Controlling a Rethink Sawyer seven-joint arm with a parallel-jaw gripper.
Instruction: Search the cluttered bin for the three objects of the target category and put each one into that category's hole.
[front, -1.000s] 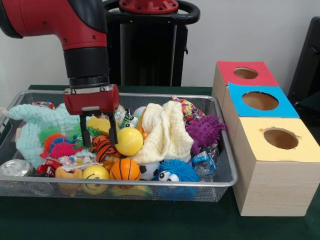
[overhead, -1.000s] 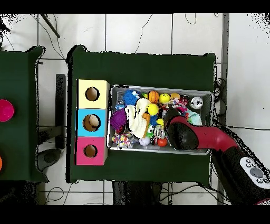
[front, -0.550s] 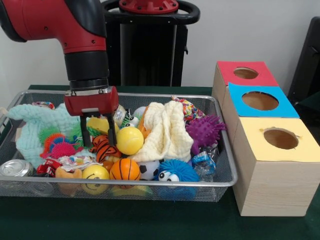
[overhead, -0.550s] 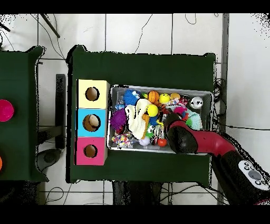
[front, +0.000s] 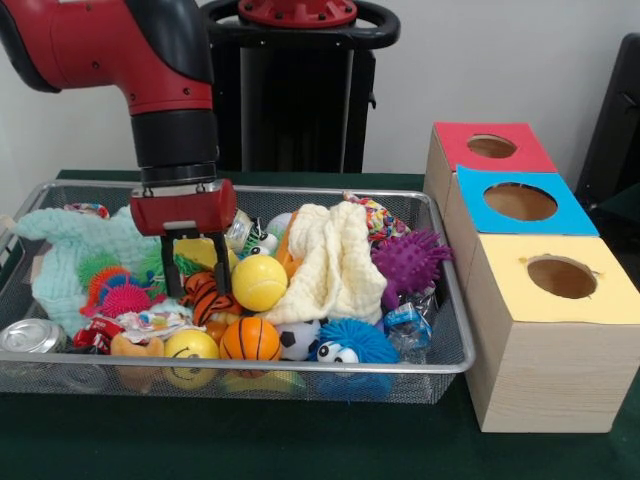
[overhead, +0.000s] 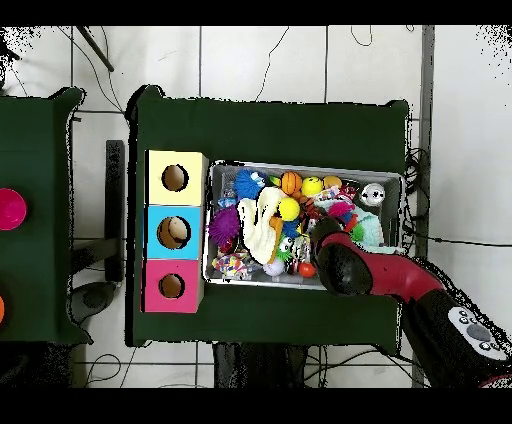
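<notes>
My gripper (front: 194, 272) hangs open inside the wire bin (front: 440, 365), left of the middle. Its fingers straddle an orange tiger-striped ball (front: 207, 296), with a yellow toy behind them. A yellow ball (front: 259, 282) lies right beside the right finger. A basketball (front: 250, 339), a yellow smiley ball (front: 190, 347) and a soccer ball (front: 298, 340) lie along the front wall. The three boxes stand right of the bin, with a red hole (front: 491, 146), a blue hole (front: 520, 201) and a yellow hole (front: 561, 277). In the overhead view the arm (overhead: 345, 262) hides the gripper.
A cream cloth (front: 330, 262) is heaped mid-bin and a mint cloth (front: 75, 245) lies at the left. A purple spiky ball (front: 410, 262), a blue spiky ball with eyes (front: 352, 343) and a can (front: 30, 335) crowd the bin. The boxes (overhead: 175, 232) touch its side.
The gripper has sunk slightly over the same spot and stays open. In the overhead view the arm has swung a little toward the robot's base.
</notes>
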